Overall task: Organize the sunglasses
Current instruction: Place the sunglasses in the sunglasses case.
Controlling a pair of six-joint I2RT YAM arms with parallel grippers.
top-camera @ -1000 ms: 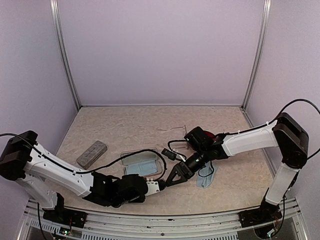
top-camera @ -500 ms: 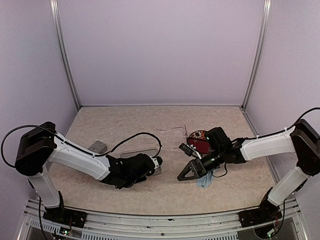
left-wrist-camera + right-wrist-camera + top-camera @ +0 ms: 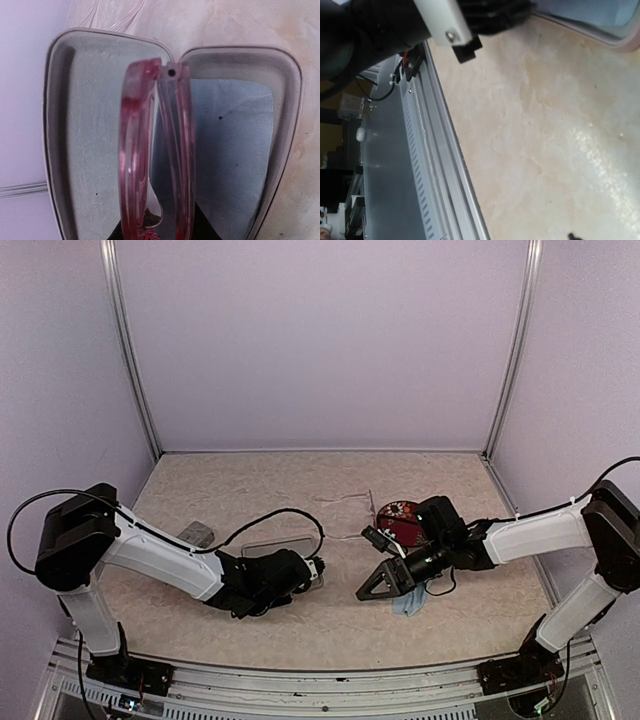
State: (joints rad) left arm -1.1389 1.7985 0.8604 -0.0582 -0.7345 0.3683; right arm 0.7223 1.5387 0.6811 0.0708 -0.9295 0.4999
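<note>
My left gripper (image 3: pixel 312 575) is shut on the folded red-pink sunglasses (image 3: pixel 155 150) and holds them edge-on just above the open grey-lined case (image 3: pixel 60 150). A light-blue cloth (image 3: pixel 235 150) lines the case's front half. In the top view the left arm covers most of that case (image 3: pixel 262 544). The pale clear-framed pair (image 3: pixel 352 502) lies on the table behind, apart from both grippers. To the right of the case, my right gripper (image 3: pixel 372 588) hangs low over the table, open and with nothing in it. Its fingers barely show in the right wrist view.
A shut grey case (image 3: pixel 195 533) lies at the left, partly behind the left arm. A dark red patterned object (image 3: pixel 400 520) sits behind the right arm. Another light-blue cloth (image 3: pixel 410 602) lies under the right wrist. The metal front rail (image 3: pixel 435 165) runs along the near edge.
The left arm swung from near the front edge up over the open case, carrying the red-pink sunglasses. The right gripper drew back slightly to the right. Little has moved in the last half second.
</note>
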